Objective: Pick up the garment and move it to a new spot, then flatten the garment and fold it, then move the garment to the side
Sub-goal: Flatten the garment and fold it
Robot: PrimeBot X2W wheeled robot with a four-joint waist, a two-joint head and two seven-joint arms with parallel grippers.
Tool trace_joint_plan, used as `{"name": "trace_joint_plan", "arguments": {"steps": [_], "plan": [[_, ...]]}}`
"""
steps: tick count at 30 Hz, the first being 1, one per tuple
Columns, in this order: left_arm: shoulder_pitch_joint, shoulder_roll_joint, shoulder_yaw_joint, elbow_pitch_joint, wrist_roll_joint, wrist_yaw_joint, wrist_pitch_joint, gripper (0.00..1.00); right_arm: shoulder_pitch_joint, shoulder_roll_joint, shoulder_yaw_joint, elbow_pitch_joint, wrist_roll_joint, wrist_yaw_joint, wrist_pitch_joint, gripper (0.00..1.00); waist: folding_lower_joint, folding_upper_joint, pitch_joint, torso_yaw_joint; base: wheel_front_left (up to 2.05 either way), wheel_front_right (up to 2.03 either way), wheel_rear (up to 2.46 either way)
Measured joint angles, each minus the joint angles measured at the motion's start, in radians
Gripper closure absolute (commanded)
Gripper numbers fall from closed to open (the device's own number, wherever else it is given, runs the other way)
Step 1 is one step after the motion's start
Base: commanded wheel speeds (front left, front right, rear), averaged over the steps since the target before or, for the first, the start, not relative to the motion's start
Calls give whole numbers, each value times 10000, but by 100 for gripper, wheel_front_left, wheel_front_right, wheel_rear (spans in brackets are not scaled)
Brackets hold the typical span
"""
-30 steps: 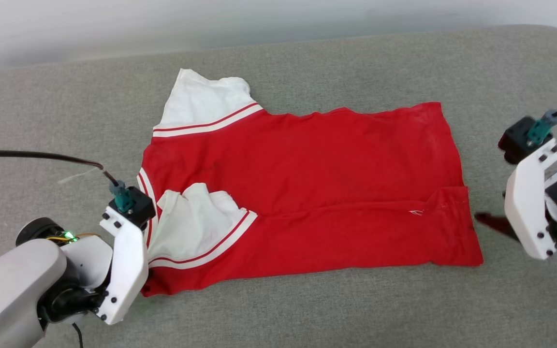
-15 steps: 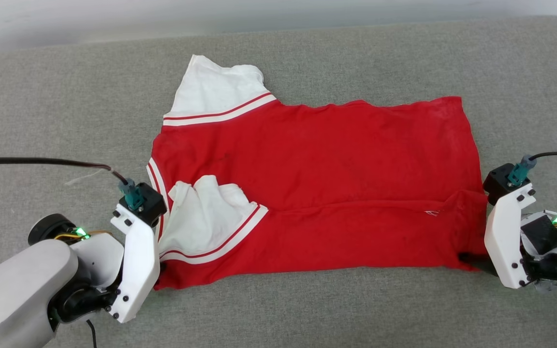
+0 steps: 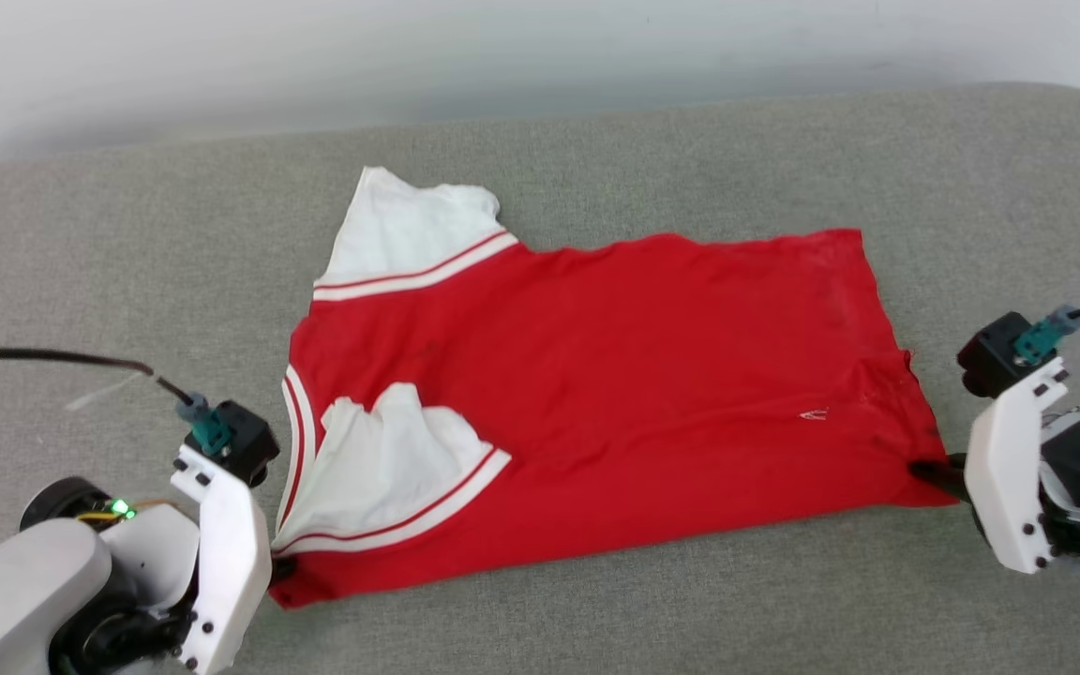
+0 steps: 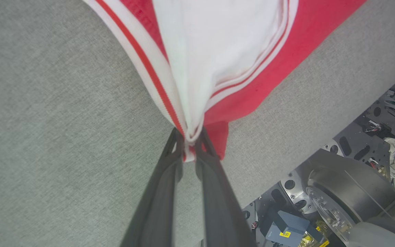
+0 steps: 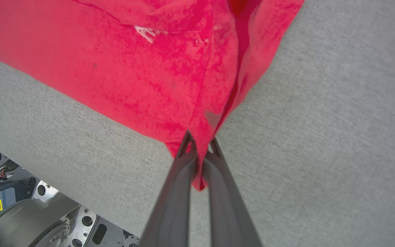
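Two corners pinched: left tool (image 4: 190,139) and right tool (image 5: 200,145) clamp the shirt (image 3: 643,375) tight. Best lift evenly, keeping it taut.

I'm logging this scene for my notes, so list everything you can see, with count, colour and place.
Jersey-style T-shirt: one, red with white striped-trim sleeves, spread mid-surface.
Fabric-covered surface: one, grey, under the shirt.
Wall: one, pale, behind the surface.
Cables: two, black, one at each wrist.
Robot base: one, grey metal, below the surface's near edge.
Left gripper: one, dark fingers, shut on the shirt's near left corner.
Right gripper: one, dark fingers, shut on the shirt's near right corner.
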Motion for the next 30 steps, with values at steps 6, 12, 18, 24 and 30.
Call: {"name": "trace_joint_plan", "arguments": {"steps": [6,12,18,24,30], "plan": [[556,245,-92,-464,-167,232,-144,100,626,-878,69,-830,332,0,-10,100,0,0,-179,20,0,0,0],[1082,219,-249,-435,-240,410,-451,100,1640,-1122,-8,-1049,546,0,-40,100,0,0,-25,28,0,0,0],[1227,92,-389,-148,-159,383,-564,100,2120,-813,-236,-667,347,2,-240,88,0,0,174,-4,0,0,0],[1055,265,-111,-79,-27,407,-899,0,2108,-533,-930,-548,-113,0,-993,0,0,0,-16,-19,0,0,0],[328,853,506,-497,197,556,-1093,0,1929,-130,-2301,-686,-1244,0,-3016,0,0,0,-180,-56,0,0,0]]}}
